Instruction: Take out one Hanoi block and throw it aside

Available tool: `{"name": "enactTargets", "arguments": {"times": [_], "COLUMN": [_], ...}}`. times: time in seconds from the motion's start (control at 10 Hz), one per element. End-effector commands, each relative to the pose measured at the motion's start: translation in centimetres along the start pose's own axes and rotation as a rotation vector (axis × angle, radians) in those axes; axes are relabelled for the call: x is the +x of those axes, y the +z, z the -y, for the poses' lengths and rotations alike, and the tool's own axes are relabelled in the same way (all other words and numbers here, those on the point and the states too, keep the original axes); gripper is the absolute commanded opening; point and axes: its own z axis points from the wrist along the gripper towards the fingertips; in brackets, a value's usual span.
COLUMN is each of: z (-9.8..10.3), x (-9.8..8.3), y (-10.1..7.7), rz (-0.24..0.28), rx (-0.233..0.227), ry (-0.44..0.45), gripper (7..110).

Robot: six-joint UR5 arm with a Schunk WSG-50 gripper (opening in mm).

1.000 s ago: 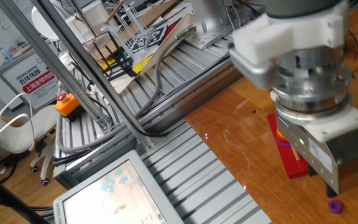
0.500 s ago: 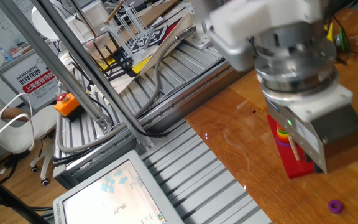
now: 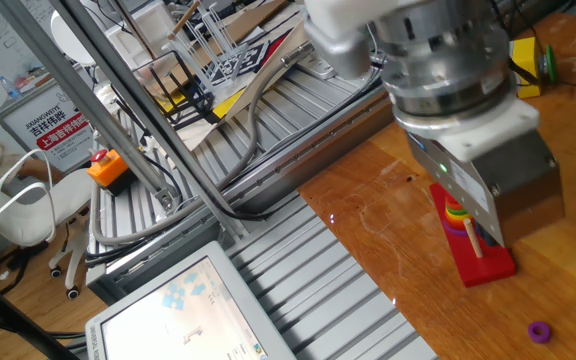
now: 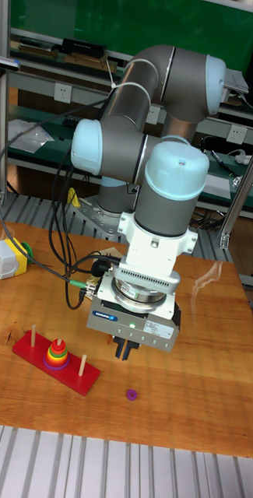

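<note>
The Hanoi block, a small purple ring (image 4: 131,394), lies flat on the wooden table by itself, and it also shows near the bottom right as the purple ring (image 3: 539,331). My gripper (image 4: 124,347) hangs above the table, up and slightly left of the ring, touching nothing. Its dark fingers point down with a narrow gap and hold nothing. The red peg base (image 4: 33,352) carries a stack of coloured rings (image 4: 57,354) on its middle peg. In the fixed view the wrist housing (image 3: 488,180) hides the fingers and part of the red base (image 3: 488,268).
A yellow and white box (image 4: 8,257) with a green button sits at the table's left edge. Grey aluminium rails (image 3: 298,270) border the table. A monitor (image 3: 183,310) stands below the table level at the left.
The arm has moved up and to the left in the fixed view, uncovering more of the red base. The purple ring has stayed where it lay on the table.
</note>
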Motion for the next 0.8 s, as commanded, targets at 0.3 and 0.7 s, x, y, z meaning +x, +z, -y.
{"name": "enactTargets", "arguments": {"times": [0.3, 0.7], "z": [0.9, 1.5], "x": [-1.2, -1.5], "y": [-1.0, -0.5], "rz": [0.034, 0.037], "rx": [0.009, 0.022], "ry": [-0.033, -0.028], "gripper": [7, 7]}}
